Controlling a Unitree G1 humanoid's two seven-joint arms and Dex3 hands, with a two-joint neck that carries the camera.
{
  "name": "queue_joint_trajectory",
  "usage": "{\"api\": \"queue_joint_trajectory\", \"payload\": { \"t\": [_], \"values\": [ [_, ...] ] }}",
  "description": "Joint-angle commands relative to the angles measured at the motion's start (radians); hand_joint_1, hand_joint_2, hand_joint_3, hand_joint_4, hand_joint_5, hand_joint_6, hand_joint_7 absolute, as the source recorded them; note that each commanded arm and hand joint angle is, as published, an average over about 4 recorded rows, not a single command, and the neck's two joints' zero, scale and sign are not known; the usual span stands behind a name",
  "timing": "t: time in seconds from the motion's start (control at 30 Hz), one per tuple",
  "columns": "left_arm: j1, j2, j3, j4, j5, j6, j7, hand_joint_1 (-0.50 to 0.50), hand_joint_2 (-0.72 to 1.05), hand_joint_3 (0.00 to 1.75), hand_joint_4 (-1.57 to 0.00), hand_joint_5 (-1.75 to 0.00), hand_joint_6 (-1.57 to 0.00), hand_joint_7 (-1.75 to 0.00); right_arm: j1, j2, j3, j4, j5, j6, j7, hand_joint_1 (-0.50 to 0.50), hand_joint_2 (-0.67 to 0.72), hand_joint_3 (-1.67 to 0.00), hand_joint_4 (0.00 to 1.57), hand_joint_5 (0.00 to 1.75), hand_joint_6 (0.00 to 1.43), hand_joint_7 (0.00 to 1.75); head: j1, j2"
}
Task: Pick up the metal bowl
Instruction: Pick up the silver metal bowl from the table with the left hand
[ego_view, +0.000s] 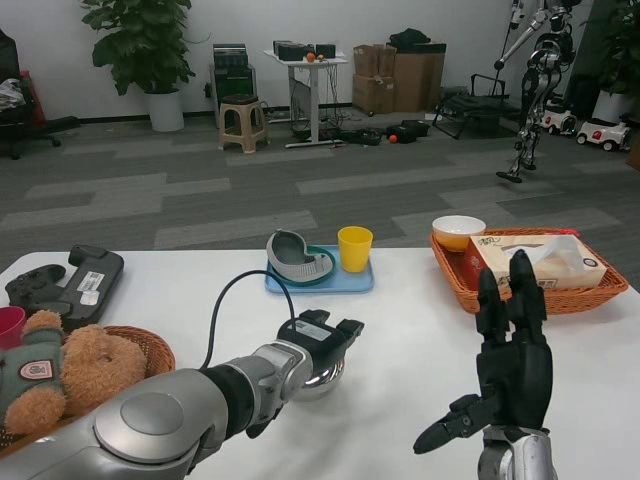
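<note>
the left hand (318, 345) is on top of the metal bowl (322, 380) in the middle of the white table (410, 330), its fingers over the bowl, though i can't tell whether they grip it. it should close tight and lift straight up. the right hand (510, 365) waits with fingers spread, holding nothing. a blue tray (318, 282) with a yellow cup (354, 248) sits just behind, so don't bump it.

We see the left forearm reach in from the lower left, silver shell in the foreground, black wrist beyond it; the left hand (318, 345) lies palm-down over the metal bowl (322, 381), its fingers (349, 329) draped across the top, though we cannot tell whether they grip; the right hand (510, 365) stands upright at lower right, fingers straight and apart, thumb jutting left, holding nothing.
</note>
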Motion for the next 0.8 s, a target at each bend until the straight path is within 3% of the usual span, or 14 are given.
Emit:
{"api": "queue_joint_trajectory", "payload": {
  "t": [0.03,0.17,0.33,0.4,0.57,0.67,0.8],
  "values": [
    [-0.005,0.001,-0.004,0.008,-0.005,0.0,0.003,-0.5,-0.55,0.0,0.0,-0.13,0.0,-0.44,0.005,-0.005,-0.001,-0.014,0.007,-0.01,-0.005,-0.04,0.72,0.0,0.0,0.0,0.0,0.07,-0.001,0.002],
    [-0.005,0.001,-0.007,0.014,-0.016,0.0,0.003,-0.5,-0.55,0.0,-0.04,-0.59,-0.09,-0.73,0.007,-0.005,-0.003,-0.017,0.008,-0.01,-0.005,-0.04,0.72,0.0,0.0,0.0,0.0,0.07,-0.003,0.003],
    [-0.002,0.001,-0.01,0.014,-0.027,0.003,0.001,-0.5,-0.55,0.0,-0.13,-0.92,-0.31,-1.26,0.007,-0.005,-0.003,-0.017,0.008,-0.01,-0.005,-0.04,0.72,0.0,0.0,0.0,0.0,0.07,-0.002,0.003],
    [-0.001,0.001,-0.01,0.015,-0.031,0.004,0.001,-0.5,-0.55,0.0,-0.17,-1.08,-0.4,-1.38,0.007,-0.005,-0.003,-0.017,0.008,-0.01,-0.005,-0.04,0.72,0.0,0.0,0.0,0.0,0.07,-0.001,0.003],
    [0.002,0.001,-0.01,0.018,-0.046,0.005,-0.002,-0.5,-0.55,0.0,-0.31,-1.44,-0.53,-1.52,0.007,-0.005,-0.003,-0.019,0.009,-0.01,-0.005,-0.04,0.72,0.0,0.0,0.0,0.0,0.1,-0.001,0.004],
    [0.004,0.001,-0.01,0.021,-0.05,0.007,-0.005,-0.5,-0.55,0.0,-0.58,-1.72,-0.64,-1.59,0.007,-0.005,-0.003,-0.019,0.009,-0.01,-0.005,-0.04,0.72,0.0,0.0,0.0,0.0,0.12,-0.002,0.004],
    [0.007,0.002,-0.01,0.023,-0.051,0.009,-0.01,-0.5,-0.55,0.0,-0.87,-1.75,-0.79,-1.66,0.007,-0.005,-0.004,-0.019,0.009,-0.01,-0.005,-0.04,0.72,0.0,0.0,0.0,0.0,0.07,-0.003,0.001]
  ]
}}
